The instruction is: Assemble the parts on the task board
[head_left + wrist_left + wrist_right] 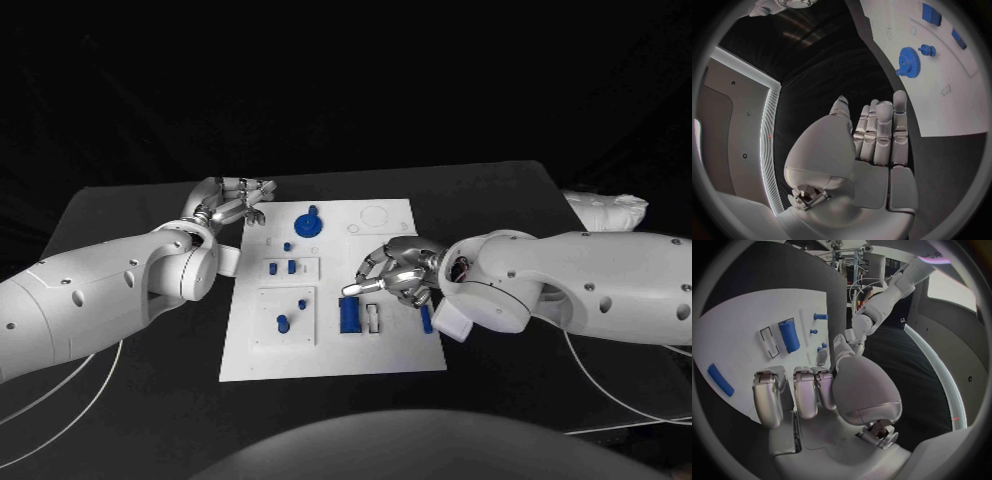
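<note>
The white task board point(332, 345) lies mid-table. On it are a blue gear point(307, 222) near the far edge, small blue pieces point(283, 267) in a left slot, blue pegs point(284, 323) nearer me, a blue cylinder point(349, 315) and a blue bar point(426, 318) at the right edge. My left hand point(231, 203) hovers at the board's far left corner; its fingers point(879, 135) are stretched out and hold nothing, with the gear point(907, 54) ahead. My right hand point(392, 275) hangs over the board's right middle, fingers point(795, 392) loosely bent and empty, above the cylinder point(789, 335) and bar point(720, 380).
A crumpled white object point(606, 210) lies at the table's far right edge. Thin cables point(620, 400) trail over the near right of the black table point(130, 220).
</note>
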You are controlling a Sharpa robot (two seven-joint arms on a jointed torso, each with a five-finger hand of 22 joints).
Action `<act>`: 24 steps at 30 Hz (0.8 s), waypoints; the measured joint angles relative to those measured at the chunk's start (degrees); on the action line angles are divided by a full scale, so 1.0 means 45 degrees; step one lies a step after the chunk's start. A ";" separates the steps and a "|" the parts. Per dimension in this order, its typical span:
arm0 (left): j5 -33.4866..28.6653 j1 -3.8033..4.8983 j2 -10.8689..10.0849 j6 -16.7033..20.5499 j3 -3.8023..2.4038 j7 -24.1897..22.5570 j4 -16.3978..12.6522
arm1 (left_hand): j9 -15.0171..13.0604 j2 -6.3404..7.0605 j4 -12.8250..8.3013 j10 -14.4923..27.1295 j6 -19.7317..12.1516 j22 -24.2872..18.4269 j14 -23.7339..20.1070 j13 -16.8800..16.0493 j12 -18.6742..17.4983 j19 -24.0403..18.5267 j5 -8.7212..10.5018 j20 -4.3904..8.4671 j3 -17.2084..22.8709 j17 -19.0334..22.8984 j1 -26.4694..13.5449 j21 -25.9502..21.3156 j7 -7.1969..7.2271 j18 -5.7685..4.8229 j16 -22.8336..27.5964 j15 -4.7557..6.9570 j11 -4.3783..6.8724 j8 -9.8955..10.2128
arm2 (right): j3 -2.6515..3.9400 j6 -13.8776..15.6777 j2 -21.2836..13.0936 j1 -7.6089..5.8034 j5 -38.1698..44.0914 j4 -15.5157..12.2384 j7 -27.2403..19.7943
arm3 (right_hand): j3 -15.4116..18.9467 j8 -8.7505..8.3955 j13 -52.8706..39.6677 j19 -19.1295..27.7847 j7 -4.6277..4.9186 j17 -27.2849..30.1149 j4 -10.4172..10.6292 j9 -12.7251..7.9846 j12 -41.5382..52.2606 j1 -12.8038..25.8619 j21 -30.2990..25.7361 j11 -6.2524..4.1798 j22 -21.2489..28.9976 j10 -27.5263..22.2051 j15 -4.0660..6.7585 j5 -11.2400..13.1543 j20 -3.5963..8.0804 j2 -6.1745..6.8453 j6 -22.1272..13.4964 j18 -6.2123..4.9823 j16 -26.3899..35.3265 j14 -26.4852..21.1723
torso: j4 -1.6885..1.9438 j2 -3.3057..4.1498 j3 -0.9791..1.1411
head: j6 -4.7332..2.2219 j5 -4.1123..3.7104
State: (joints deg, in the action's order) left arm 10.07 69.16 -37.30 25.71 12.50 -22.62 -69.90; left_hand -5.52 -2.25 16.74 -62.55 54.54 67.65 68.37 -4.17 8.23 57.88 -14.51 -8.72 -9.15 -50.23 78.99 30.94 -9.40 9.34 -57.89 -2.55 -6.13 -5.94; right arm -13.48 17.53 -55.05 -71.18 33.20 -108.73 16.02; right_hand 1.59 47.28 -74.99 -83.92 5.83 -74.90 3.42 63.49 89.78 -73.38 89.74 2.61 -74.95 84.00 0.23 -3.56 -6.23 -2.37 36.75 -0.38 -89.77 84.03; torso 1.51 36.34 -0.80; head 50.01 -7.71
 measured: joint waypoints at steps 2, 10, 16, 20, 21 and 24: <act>0.0000 0.0000 0.0000 -0.0002 0.0000 0.0000 0.0000 | 0.0000 0.0000 0.0000 0.0000 0.0000 0.0000 0.0000 0.0000 0.0000 0.0000 0.0000 0.0000 0.0000 0.0000 0.0000 0.0000 0.0000 0.0000 0.0000 0.0000 0.0000 0.0000 | 0.0001 0.0026 -0.0020 0.0121 0.0791 -0.0123 -0.0014 | -0.0016 0.0141 0.0000 0.0000 -0.0029 0.0000 -0.0016 0.0147 0.0000 -0.0036 0.0000 0.0000 0.0000 0.0000 0.0000 0.0001 0.0000 -0.0020 -0.0030 0.0000 0.0000 0.0000 | 0.0004 -0.0001 -0.0006 | 0.0000 -0.0011; 0.0000 0.0000 -0.0015 -0.0008 -0.0002 0.0000 0.0003 | 0.0001 -0.0015 0.0000 0.0000 0.0000 0.0000 0.0000 0.0000 0.0000 0.0000 0.0000 0.0000 0.0000 0.0015 0.0015 0.0001 0.0000 -0.0001 0.0000 0.0000 0.0000 0.0000 | -0.0013 0.0059 0.0209 0.0764 0.3483 -0.0161 0.0412 | -0.0135 0.0397 0.0000 -0.0026 -0.0008 -0.0010 -0.0135 0.0484 0.0000 -0.0289 0.0000 0.0000 0.0001 0.0000 0.0000 0.0001 0.0026 -0.0073 -0.0085 -0.0001 0.0000 0.0000 | -0.0004 -0.0004 -0.0006 | 0.0000 -0.0002; 0.0001 -0.0001 -0.0026 -0.0014 -0.0001 0.0000 0.0002 | 0.0002 -0.0054 0.0000 0.0000 0.0000 0.0000 0.0000 0.0000 0.0000 0.0000 0.0000 0.0000 0.0000 0.0015 0.0053 0.0001 0.0000 0.0000 0.0000 0.0000 0.0000 0.0000 | -0.0013 0.0056 0.0472 0.1004 0.4536 0.0048 0.0967 | -0.0291 0.0631 -0.0040 -0.0043 -0.0007 -0.0009 -0.0291 0.0681 0.0023 -0.0538 0.0000 0.0002 0.0002 -0.0001 0.0005 0.0002 0.0043 -0.0321 -0.0085 0.0000 0.0000 -0.0006 | 0.0002 -0.0004 -0.0006 | 0.0000 -0.0027; 0.0004 -0.0001 -0.0039 -0.0015 -0.0001 0.0000 0.0000 | 0.0002 -0.0053 0.0000 0.0000 0.0000 0.0000 0.0000 0.0000 0.0000 0.0000 0.0000 0.0000 0.0000 0.0014 0.0053 0.0001 0.0000 0.0000 0.0000 0.0000 0.0000 0.0000 | -0.0011 0.0057 0.0687 0.1090 0.4947 0.0242 0.1291 | -0.0364 0.0682 -0.0040 -0.0043 -0.0052 -0.0008 -0.0365 0.0731 0.0100 -0.0668 0.0000 -0.0026 0.0003 -0.0024 0.0073 0.0002 0.0043 -0.0451 -0.0039 0.0000 0.0000 -0.0019 | 0.0005 -0.0001 -0.0005 | 0.0000 -0.0038; 0.0004 -0.0001 -0.0041 -0.0016 0.0000 0.0000 0.0000 | 0.0003 -0.0053 0.0000 0.0000 0.0000 0.0000 0.0000 0.0000 0.0000 0.0000 0.0000 0.0000 0.0000 0.0015 0.0053 0.0001 0.0000 0.0000 0.0000 0.0000 0.0000 0.0000 | -0.0009 0.0059 0.0745 0.1107 0.5021 0.0299 0.1356 | -0.0377 0.0682 -0.0040 -0.0031 -0.0052 -0.0008 -0.0377 0.0746 0.0116 -0.0693 0.0000 -0.0061 0.0003 -0.0026 0.0091 0.0002 0.0056 -0.0477 -0.0039 0.0000 0.0000 0.0000 | 0.0005 -0.0001 -0.0005 | 0.0000 -0.0038; 0.0005 -0.0002 -0.0042 -0.0017 0.0002 -0.0001 0.0000 | 0.0003 -0.0053 0.0000 0.0000 0.0000 0.0000 0.0000 0.0000 0.0000 0.0000 0.0000 0.0000 0.0000 0.0014 0.0053 0.0001 0.0000 0.0001 0.0000 0.0000 0.0000 0.0000 | -0.0009 0.0081 0.0935 0.1174 0.5219 0.0484 0.1536 | -0.0453 0.0682 -0.0039 0.0003 -0.0052 -0.0008 -0.0339 0.0759 0.0137 -0.0743 0.0000 -0.0088 0.0004 -0.0001 0.0091 0.0002 0.0089 -0.0526 -0.0039 -0.0001 0.0000 0.0000 | 0.0005 0.0000 -0.0006 | 0.0000 -0.0056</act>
State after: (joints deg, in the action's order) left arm 10.09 69.15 -37.48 25.64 12.51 -22.63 -69.90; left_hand -5.51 -2.49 16.74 -62.55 54.54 67.65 68.37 -4.17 8.23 57.88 -14.51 -8.72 -9.15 -50.16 79.23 30.95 -9.40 9.35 -57.89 -2.55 -6.13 -5.94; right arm -13.52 17.90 -50.84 -65.90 56.69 -106.55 22.93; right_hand -0.44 50.35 -75.17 -83.91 5.60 -74.94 1.90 66.90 90.40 -76.72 89.74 2.21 -74.93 84.00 0.64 -3.55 -5.83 -4.74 36.58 -0.38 -89.77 84.03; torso 1.53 36.34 -0.83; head 50.01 -7.97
